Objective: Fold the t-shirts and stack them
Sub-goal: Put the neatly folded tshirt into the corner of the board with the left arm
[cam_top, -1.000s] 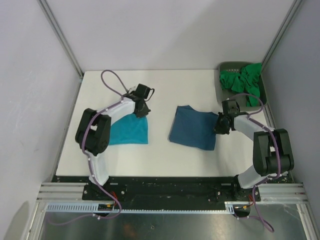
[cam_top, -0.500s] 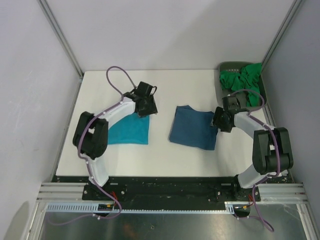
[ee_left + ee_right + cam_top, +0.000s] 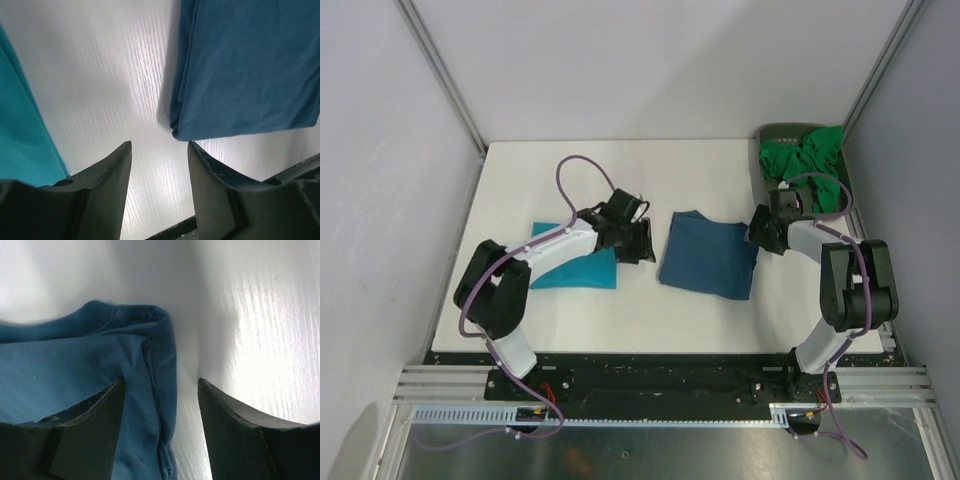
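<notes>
The left arm (image 3: 555, 245) and right arm (image 3: 810, 240) had white links between chunky black joints, each trailing a thin purple cable (image 3: 582, 166). The left gripper (image 3: 159, 150) and right gripper (image 3: 160, 385) bore dark, blunt, wedge-shaped fingers (image 3: 100, 190).

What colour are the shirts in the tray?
The shirts are bright green, clearest in the top view.

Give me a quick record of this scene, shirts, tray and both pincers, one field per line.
dark blue t-shirt: folded, flat near table centre
turquoise t-shirt: folded, flat, left of it, not touching
green t-shirts: bunched, unfolded, in the tray, far right corner
left pincer: open, empty, over bare table between the folded shirts
right pincer: open, empty, at the blue shirt's right edge
stack: not yet made
</notes>
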Motion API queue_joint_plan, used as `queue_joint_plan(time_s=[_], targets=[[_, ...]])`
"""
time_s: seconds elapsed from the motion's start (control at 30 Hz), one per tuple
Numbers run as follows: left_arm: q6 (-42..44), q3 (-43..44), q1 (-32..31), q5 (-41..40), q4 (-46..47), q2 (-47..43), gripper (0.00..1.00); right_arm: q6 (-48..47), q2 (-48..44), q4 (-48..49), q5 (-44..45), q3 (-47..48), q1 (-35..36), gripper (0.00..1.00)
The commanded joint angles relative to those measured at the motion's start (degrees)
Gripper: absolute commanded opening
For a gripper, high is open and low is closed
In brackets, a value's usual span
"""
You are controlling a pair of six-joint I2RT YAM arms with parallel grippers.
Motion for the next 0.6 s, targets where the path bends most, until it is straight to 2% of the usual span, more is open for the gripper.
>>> queue_joint_plan(time_s=[0.0, 0.4, 0.57], targets=[[0.44, -2.12, -1.05, 5.55, 4.05, -0.35, 0.53, -1.29, 1.06, 7.19, -0.11, 1.79, -0.85, 0.65], [-0.75, -5.11, -1.46, 8.67, 7.43, 2.11, 0.52, 0.66, 1.97, 11.9, -5.48, 1.6, -2.11, 0.65], [-1.36, -5.49, -1.51, 9.15, 8.19, 3.28, 0.52, 1.18, 4.0, 12.05, -6.29, 1.54, -2.5, 0.61]])
